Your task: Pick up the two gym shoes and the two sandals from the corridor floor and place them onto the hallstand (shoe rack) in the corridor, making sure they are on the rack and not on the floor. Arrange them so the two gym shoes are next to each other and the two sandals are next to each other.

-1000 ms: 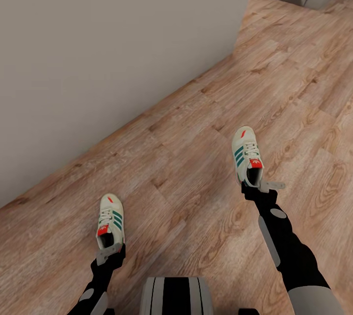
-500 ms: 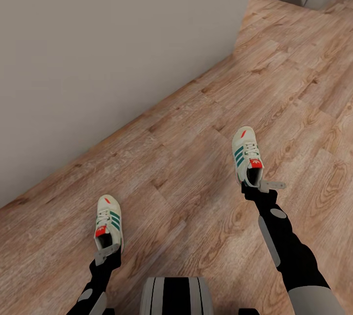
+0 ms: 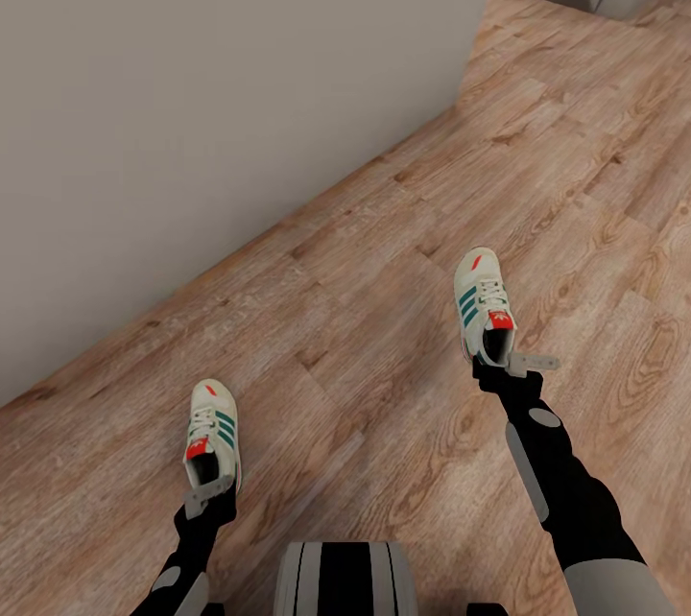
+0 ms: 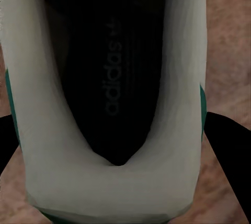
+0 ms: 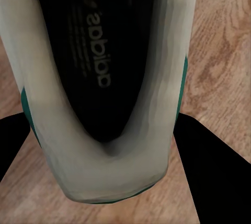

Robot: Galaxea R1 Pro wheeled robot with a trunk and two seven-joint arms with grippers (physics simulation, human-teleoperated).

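- My left gripper point(image 3: 209, 495) holds the heel of one sneaker point(image 3: 211, 434), at 7 o'clock over the wooden floor point(image 3: 384, 242).
- My right gripper point(image 3: 499, 365) pinches the heel of the other sneaker point(image 3: 483, 304), at 4 o'clock.
- Both are cream with green stripes, a red tongue label and a dark insole.

So the left gym shoe point(image 3: 213, 436) is sitting at the left gripper point(image 3: 208, 498), with the right gym shoe point(image 3: 484, 307) well off to its right and further forward at the right gripper point(image 3: 512, 364). Both are over the corridor floor point(image 3: 384, 242), toes pointing away. A wall point(image 3: 211, 98) is running behind, on the left.
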